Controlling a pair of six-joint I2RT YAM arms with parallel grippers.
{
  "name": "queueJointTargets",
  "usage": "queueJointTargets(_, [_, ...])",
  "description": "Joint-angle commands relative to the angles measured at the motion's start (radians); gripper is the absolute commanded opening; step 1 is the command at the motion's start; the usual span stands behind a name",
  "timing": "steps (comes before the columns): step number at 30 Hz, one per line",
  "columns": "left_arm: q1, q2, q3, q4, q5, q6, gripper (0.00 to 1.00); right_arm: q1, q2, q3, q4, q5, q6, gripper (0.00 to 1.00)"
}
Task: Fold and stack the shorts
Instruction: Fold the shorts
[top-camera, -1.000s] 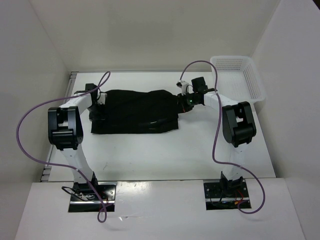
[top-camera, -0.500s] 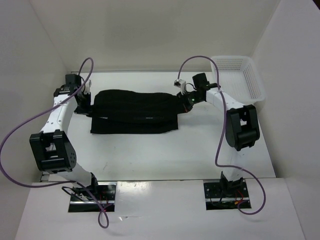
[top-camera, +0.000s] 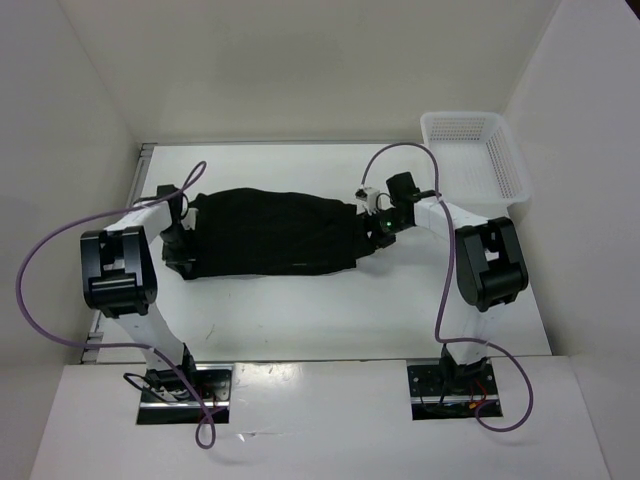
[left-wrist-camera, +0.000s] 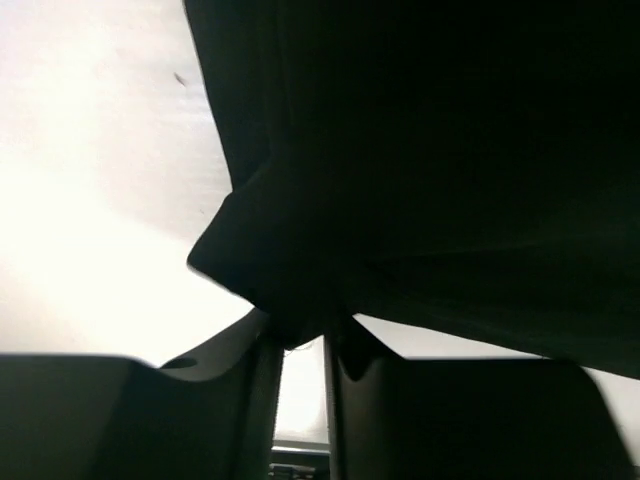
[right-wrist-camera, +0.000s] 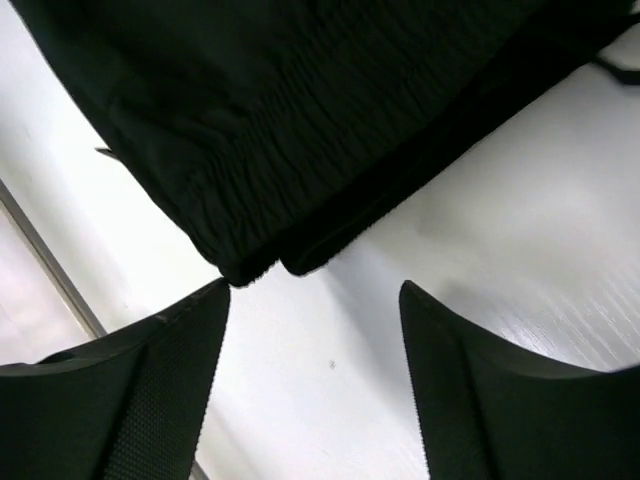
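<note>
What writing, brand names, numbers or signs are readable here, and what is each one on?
None: no text can be read in any view.
Shorts: plain black, no logo or print shows.
Basket: plain white mesh, no label shows.
Left arm and right arm: no lettering shows; any would be too small to read.

White-linked arms (top-camera: 160, 322), black joint housings (top-camera: 118, 270), looping purple cables (top-camera: 30, 300), green light (top-camera: 383, 221) at right wrist.

Matt black cloth shorts (top-camera: 270, 232) with gathered waistband, smooth white table (top-camera: 330, 310), white plastic mesh basket (top-camera: 510, 165)
</note>
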Motion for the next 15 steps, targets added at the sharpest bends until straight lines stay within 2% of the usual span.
queueJointTargets(1, [0.005, -0.039, 0.042, 0.024, -0.012, 0.003, 0.3, 0.007, -0.072, -0.005, 0.121, 0.026, 0.158, 0.75])
queueJointTargets(4, [0.005, -0.089, 0.066, -0.033, -0.003, 0.003, 0.32, 0.007, -0.072, -0.014, 0.134, -0.122, 0.244, 0.76])
queueJointTargets(6, [0.014, -0.146, 0.089, -0.062, -0.003, 0.003, 0.36, 0.007, -0.072, -0.042, 0.186, -0.135, 0.362, 0.77])
queueJointTargets(11, [0.014, -0.189, 0.195, -0.128, -0.021, 0.003, 0.39, 0.007, -0.051, -0.115, 0.235, -0.043, 0.595, 0.79])
queueJointTargets(15, [0.014, -0.131, 0.301, -0.139, -0.003, 0.003, 0.39, 0.007, -0.039, -0.143, 0.269, 0.063, 0.705, 0.77])
